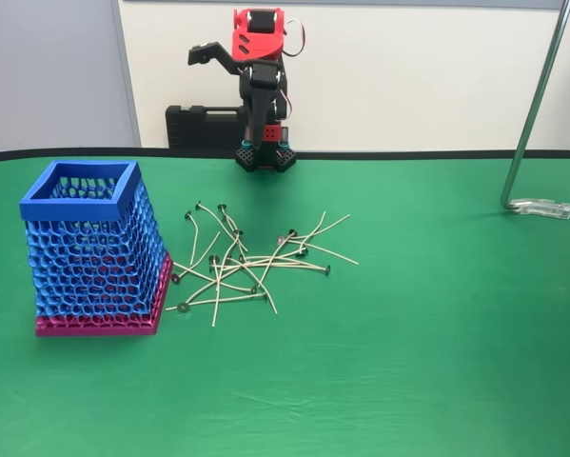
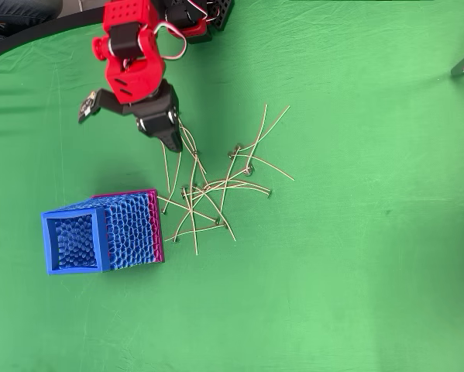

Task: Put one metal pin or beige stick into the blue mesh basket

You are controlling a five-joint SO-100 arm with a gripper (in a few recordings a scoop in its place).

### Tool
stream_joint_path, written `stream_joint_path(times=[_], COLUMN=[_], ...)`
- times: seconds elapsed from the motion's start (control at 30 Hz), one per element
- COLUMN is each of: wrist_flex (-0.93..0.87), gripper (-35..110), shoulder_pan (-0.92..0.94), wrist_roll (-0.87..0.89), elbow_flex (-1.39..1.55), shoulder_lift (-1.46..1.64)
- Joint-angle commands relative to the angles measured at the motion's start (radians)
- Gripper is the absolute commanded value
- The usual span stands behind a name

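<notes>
The claw (image 2: 131, 124) hangs wide open and empty, raised above the far edge of the scattered beige sticks (image 1: 256, 262) on the green surface (image 1: 408, 362), beside the blue mesh basket (image 1: 80, 190). Light, thin, springy: likely best pinched mid-shaft on an outlying one.

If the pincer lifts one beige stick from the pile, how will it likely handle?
Each beige stick looks thin and slightly bent, so probably light and springy. The sticks lie crossed in a pile, so neighbours may drag along. The small disc end could catch in the blue mesh basket.
</notes>
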State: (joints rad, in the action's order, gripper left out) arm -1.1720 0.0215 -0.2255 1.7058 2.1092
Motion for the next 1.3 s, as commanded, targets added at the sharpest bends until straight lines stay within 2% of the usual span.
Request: stream_joint_path(times=[0.0,0.37,0.73,1.27], wrist_flex=[0.017,-0.077,-0.080,-0.080], gripper=[0,0,1,1], shoulder_pan=[-0.014,-0.067,-0.132,-0.247], wrist_roll=[-0.043,-0.130,-0.186,-0.224], elbow_flex=[-0.107,-0.430,-0.617,-0.811], shoulder_lift=[-0.075,-0.382,-0.641,-0.851])
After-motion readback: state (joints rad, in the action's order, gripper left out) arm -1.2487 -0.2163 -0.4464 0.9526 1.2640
